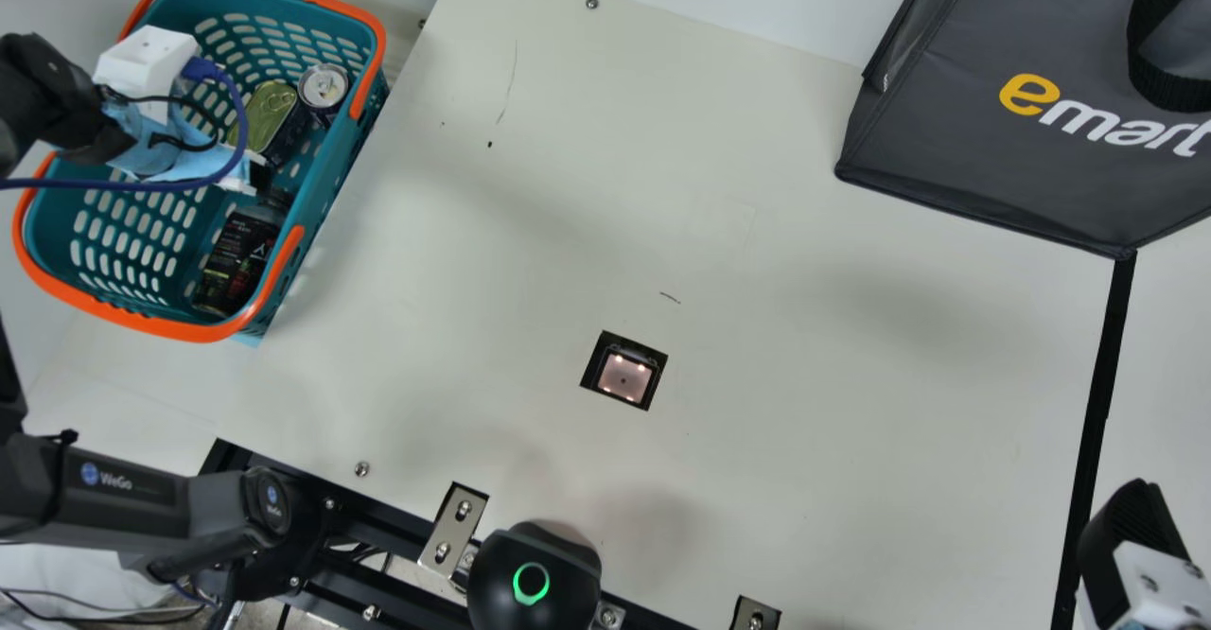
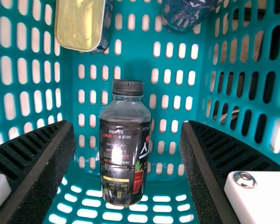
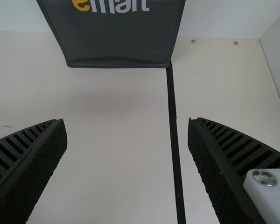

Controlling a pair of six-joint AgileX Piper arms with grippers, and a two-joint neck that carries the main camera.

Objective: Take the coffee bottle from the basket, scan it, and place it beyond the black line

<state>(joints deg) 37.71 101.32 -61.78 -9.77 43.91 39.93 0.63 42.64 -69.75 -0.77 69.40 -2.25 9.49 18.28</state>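
Over the basket (image 1: 322, 200), my left gripper (image 1: 257, 174) is pointed down in the main view. The dark coffee bottle (image 1: 239, 261) lies inside, near the basket's orange handle. In the left wrist view, the black-capped bottle (image 2: 123, 154) shows between and beyond the spread fingers of my left gripper (image 2: 127, 128), which stands open and holds nothing. My right gripper (image 1: 1131, 540) is at the main view's lower right, by the black line (image 1: 1100, 393). In the right wrist view, my right gripper (image 3: 127, 123) is open above the table, the black line (image 3: 174, 135) running between its fingers.
A flat tin (image 2: 80, 24) and a round can (image 2: 184, 14) share the basket with the bottle. A square scanner window (image 1: 624, 376) is set in the middle of the table. The dark grey bag (image 1: 956, 138) stands at the back right, its corner meeting the black line's end.
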